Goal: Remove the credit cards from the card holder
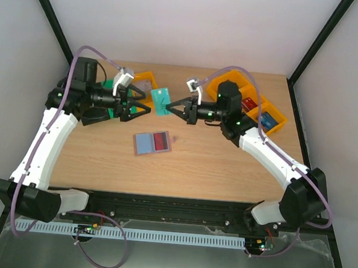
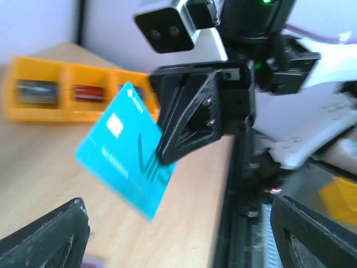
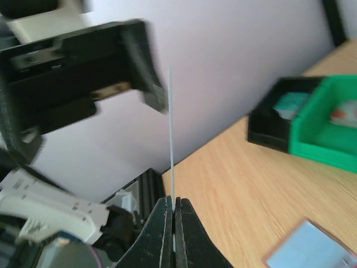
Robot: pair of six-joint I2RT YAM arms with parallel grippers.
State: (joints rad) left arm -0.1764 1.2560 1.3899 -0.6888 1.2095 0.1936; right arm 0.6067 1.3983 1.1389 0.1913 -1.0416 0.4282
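Observation:
A teal credit card (image 1: 161,99) hangs in the air over the back middle of the table. My right gripper (image 1: 171,107) is shut on its right edge. In the left wrist view the teal card (image 2: 122,148) faces the camera, pinched by the right gripper (image 2: 163,153). In the right wrist view the same card (image 3: 170,134) is edge-on, a thin line rising from the shut right gripper (image 3: 174,202). My left gripper (image 1: 146,102) stands open just left of the card, apart from it. The card holder (image 1: 144,144) lies open on the table with a red card (image 1: 161,140) in its right panel.
An orange bin (image 1: 273,120) with small items sits at the back right. Another orange bin (image 1: 145,78) and a green bin (image 1: 116,84) stand behind the left arm. The right wrist view shows the green bin (image 3: 329,131) next to a black bin (image 3: 270,125).

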